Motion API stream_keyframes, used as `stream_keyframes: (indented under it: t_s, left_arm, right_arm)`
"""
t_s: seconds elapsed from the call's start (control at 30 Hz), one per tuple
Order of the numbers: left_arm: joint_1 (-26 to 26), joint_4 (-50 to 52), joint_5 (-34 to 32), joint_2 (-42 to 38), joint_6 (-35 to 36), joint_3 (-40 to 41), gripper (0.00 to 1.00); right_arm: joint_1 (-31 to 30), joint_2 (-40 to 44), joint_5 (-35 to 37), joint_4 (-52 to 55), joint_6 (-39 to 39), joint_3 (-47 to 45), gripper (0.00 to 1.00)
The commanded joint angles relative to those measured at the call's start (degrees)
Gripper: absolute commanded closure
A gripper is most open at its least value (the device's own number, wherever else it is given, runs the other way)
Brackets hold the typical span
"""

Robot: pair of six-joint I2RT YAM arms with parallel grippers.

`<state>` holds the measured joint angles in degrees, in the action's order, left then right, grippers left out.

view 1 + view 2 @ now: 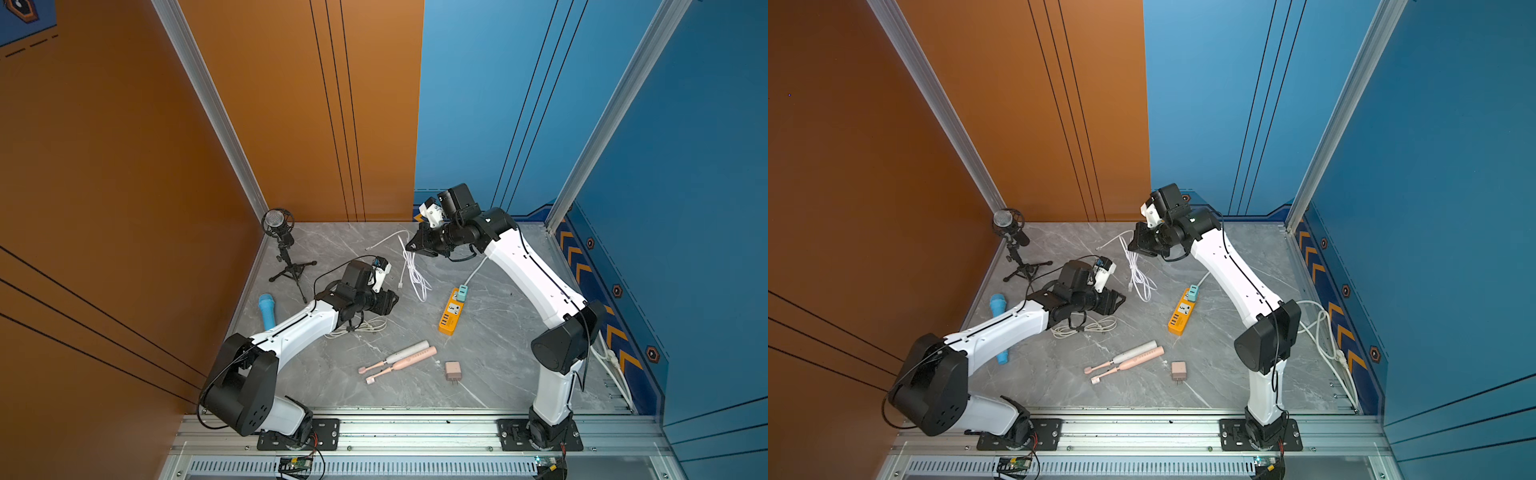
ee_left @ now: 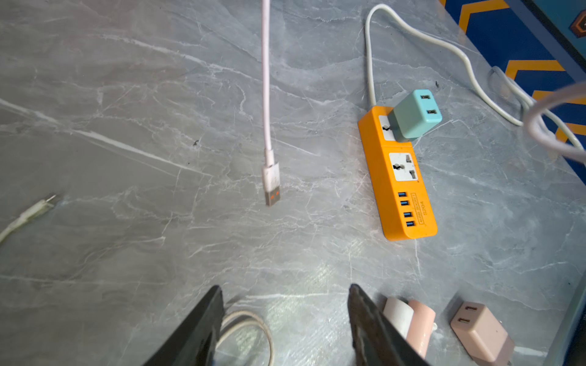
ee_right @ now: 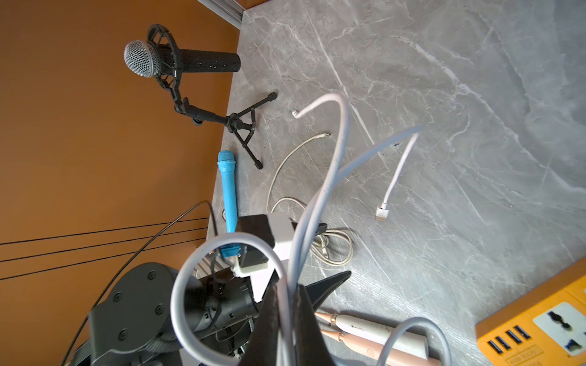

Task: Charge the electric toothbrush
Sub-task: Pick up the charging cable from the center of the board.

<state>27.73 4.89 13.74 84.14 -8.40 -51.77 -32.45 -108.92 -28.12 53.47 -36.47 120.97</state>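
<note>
Pink toothbrush (image 1: 410, 360) lies flat on bench (image 1: 507, 353) beside white toothbrush (image 1: 405, 352), near front edge, untouched. Judged light, rigid, smooth, apt to roll; take mid-handle, across width. Right gripper (image 1: 410, 246) pinching white cable (image 1: 415, 277), held aloft. Left gripper (image 2: 283, 290) spread, empty, over bench.

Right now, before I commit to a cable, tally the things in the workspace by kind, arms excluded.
Electric toothbrushes: 2 (white toothbrush, pink toothbrush)
Loose cables: 2 (white cable, beige cable)
USB wall adapters: 2 (teal adapter, pink adapter)
Power strips: 1 (orange power strip)
Microphones: 2 (black microphone on a stand, blue microphone)
Total: 9
</note>
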Motion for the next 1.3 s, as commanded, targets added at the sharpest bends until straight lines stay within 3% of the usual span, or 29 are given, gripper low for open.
stream_keyframes:
  t_s: [0.0,0.33,0.7,1.07,1.27]
  left_arm:
    - [0.3,-4.2,2.0,2.4,0.9,-1.1,0.39]
    - [0.5,-7.5,-0.5,6.5,-0.7,-0.9,0.55]
    - [2.1,-9.4,3.0,9.2,0.4,-3.1,0.64]
    - [2.7,-11.4,1.7,8.6,0.1,-1.1,1.0]
    - [2.5,-11.3,1.1,4.4,-0.3,2.4,1.0]
  right_arm:
    - [-0.8,2.3,-1.5,1.0,-1.9,0.4,1.0]
    - [-2.4,4.4,-1.4,0.9,-2.9,1.3,1.0]
    - [-3.4,5.5,-1.5,1.0,-3.3,1.6,1.0]
    - [-3.4,6.2,-0.4,0.9,-3.1,1.9,1.0]
    - [-1.4,6.5,2.2,0.9,0.5,0.3,1.0]
